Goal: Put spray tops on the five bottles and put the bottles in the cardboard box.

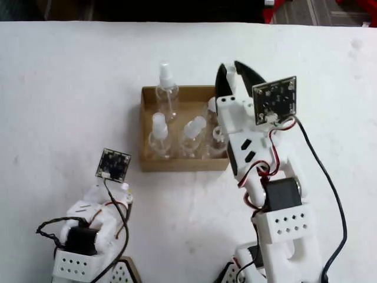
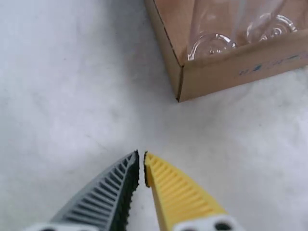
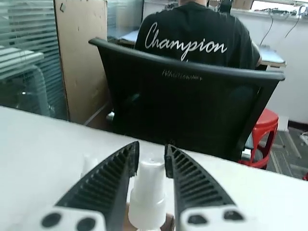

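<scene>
The cardboard box [image 1: 148, 127] lies in the middle of the white table and holds several clear bottles with white spray tops, such as one [image 1: 166, 94] at its far left and one [image 1: 158, 137] at its near left. My right gripper [image 1: 234, 75] hangs over the box's far right corner. Its black fingers [image 3: 115, 183] are open around the white spray top [image 3: 148, 192] of a bottle standing there. My left gripper [image 2: 142, 161] is shut with nothing in it, low over the table just short of the box's near left corner [image 2: 179, 84]. Clear bottle bases [image 2: 211, 45] show inside.
Bare white tabletop [image 1: 70, 88] lies to the left of and behind the box. The left arm's base [image 1: 82, 247] sits at the front left, and the right arm [image 1: 277, 206] stretches along the box's right side. A black chair [image 3: 192, 110] stands beyond the far table edge.
</scene>
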Tool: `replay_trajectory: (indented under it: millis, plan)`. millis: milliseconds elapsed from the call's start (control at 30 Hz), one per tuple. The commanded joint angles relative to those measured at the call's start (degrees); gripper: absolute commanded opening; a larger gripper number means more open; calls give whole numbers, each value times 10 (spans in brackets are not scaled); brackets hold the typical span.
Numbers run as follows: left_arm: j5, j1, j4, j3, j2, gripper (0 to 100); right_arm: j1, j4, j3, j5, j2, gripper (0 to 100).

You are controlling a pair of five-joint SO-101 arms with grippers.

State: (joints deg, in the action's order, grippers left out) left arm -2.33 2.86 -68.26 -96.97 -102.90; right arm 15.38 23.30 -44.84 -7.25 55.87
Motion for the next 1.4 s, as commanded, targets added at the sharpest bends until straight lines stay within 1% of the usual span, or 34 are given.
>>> replay_trajectory:
  millis: [0,167,367,467,833,1067,1133,1367]
  plan:
    - [-7,-1,-4,-1,-4,24,-4,-9,-22,-4,14,15]
    - [-7,-1,-4,-1,-4,24,-1,-30,-101,-4,102,15]
    - [-7,-1,-4,-1,-4,24,-3,-138,-258,-7,192,15]
    - [-7,-1,-4,-1,-4,24,-2,-167,-317,-6,226,15]
    - [-7,-1,-4,-1,-4,24,1,-173,-439,-4,347,15]
    - [-7,-1,-4,-1,-4,24,54,-173,-504,-6,445,15]
    - [-7,-1,-4,-1,-4,24,58,-172,-520,-7,470,15]
    - [-7,-1,-4,-1,-4,24,53,-172,-520,-5,462,15]
